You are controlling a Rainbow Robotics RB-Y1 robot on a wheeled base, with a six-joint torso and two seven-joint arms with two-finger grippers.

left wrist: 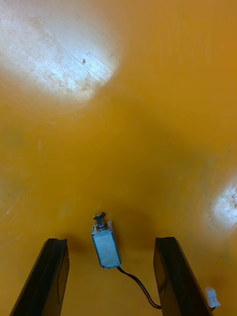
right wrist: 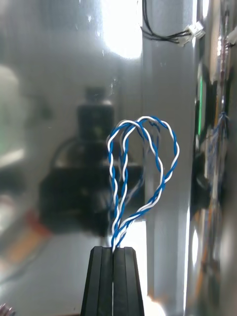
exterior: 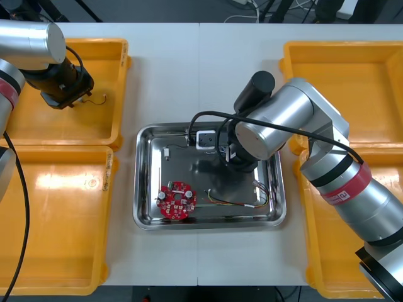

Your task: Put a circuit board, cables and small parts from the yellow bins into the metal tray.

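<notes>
A: Holding anything, the right gripper [right wrist: 113, 249]?
B: Yes. Its fingers are pinched nearly together on the end of the blue and white cable [right wrist: 148, 118]. The loop sticks out over the shiny floor of the metal tray [exterior: 208, 223], near the black cable [right wrist: 163, 35]. The circuit board [exterior: 177, 200] lies in the tray's near left corner, well apart.
A: Tip for the drop?
B: Go low and release over bare metal, so the loop can't spring across the rim.
A: Left gripper [left wrist: 111, 241]?
B: It's in the far left yellow bin [exterior: 38, 126], fingers wide apart, with a small metal part [left wrist: 105, 248] between them, untouched. Centre on the body, not the thin black lead [left wrist: 137, 286], then close.
</notes>
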